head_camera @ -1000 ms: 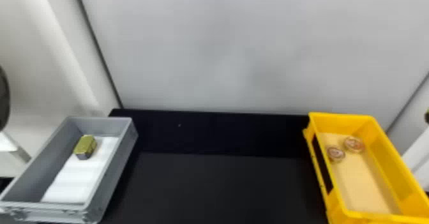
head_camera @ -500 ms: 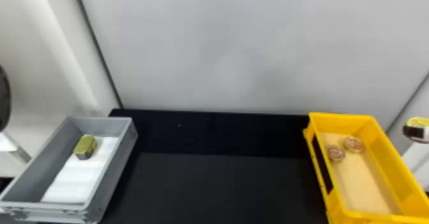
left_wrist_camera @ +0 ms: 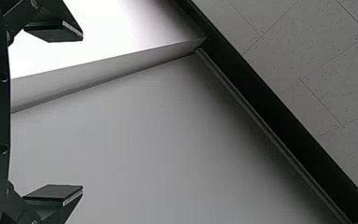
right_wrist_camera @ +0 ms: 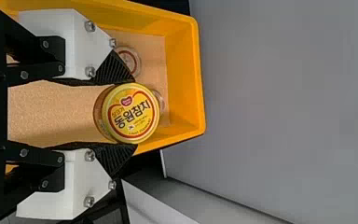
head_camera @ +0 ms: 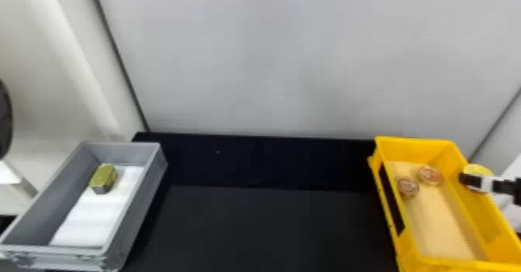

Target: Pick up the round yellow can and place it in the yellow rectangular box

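A round yellow can (right_wrist_camera: 133, 114) with a red ring on its lid is gripped in the right claw (head_camera: 479, 183), at the right side of the scene. In the right wrist view, the can sits between the 2 tips of the right claw (right_wrist_camera: 133, 113), 1 black ridged fingertip touching each side of it. The lid faces that wrist's camera, and some of the can's side shows too. White blocks (right_wrist_camera: 74, 179) back the 2 fingers.

The can is raised, in front of the yellow rectangular box (right_wrist_camera: 184, 70) as the right wrist view shows it. In the head view it appears against the far part of the box's right wall. How high it hangs above the rim, I cannot tell.

Inside that box, toward the far end, 2 round tins (head_camera: 407, 186) with reddish lids lie near each other on a tan floor (head_camera: 442, 221). In the right wrist view, the can partly covers 1 of them.

A black tabletop (head_camera: 263, 228) stretches left to a grey box (head_camera: 135, 205). In it, an olive-gold block (head_camera: 104, 177) with a darker side rests partly on a white liner (head_camera: 97, 217).

The left claw (left_wrist_camera: 81, 113) is open, its 2 fingers wide apart, against pale wall panels (left_wrist_camera: 144, 140).
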You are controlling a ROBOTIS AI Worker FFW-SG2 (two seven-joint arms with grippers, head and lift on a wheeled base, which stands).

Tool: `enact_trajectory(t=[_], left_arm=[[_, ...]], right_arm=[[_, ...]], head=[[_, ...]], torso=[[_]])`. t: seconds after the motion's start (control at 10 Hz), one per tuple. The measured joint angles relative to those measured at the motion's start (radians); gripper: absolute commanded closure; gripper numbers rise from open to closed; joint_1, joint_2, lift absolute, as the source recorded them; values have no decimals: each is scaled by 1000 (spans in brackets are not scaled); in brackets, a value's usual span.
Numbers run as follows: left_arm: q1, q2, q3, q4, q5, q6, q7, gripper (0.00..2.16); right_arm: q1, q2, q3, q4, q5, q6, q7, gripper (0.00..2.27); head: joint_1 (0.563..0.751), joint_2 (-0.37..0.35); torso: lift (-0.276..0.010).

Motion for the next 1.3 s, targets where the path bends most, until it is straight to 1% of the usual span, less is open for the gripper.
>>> enact_trajectory(t=[0.2,0.5,0.9,1.3], left_arm=[[0,0,-1,0,0,1,-1,127],[0,-2,-3,1,0,0,-1,127],[-5,-4,-9,6,0,-5,-2,127],[-9,-9,-11,10,0,-12,-4,127]], right_arm=[[13,-4,5,62,-62,-57,-23,711],[22,-12,17,179,-112,-160,-25,711],[4,-48,68,339,-177,-247,-57,711],[-27,-75,113,489,-206,-313,-54,711]], head=[[663,54],[663,54],[663,54],[663,54]], torso=[[-10],[-10],[-10],[-10]])
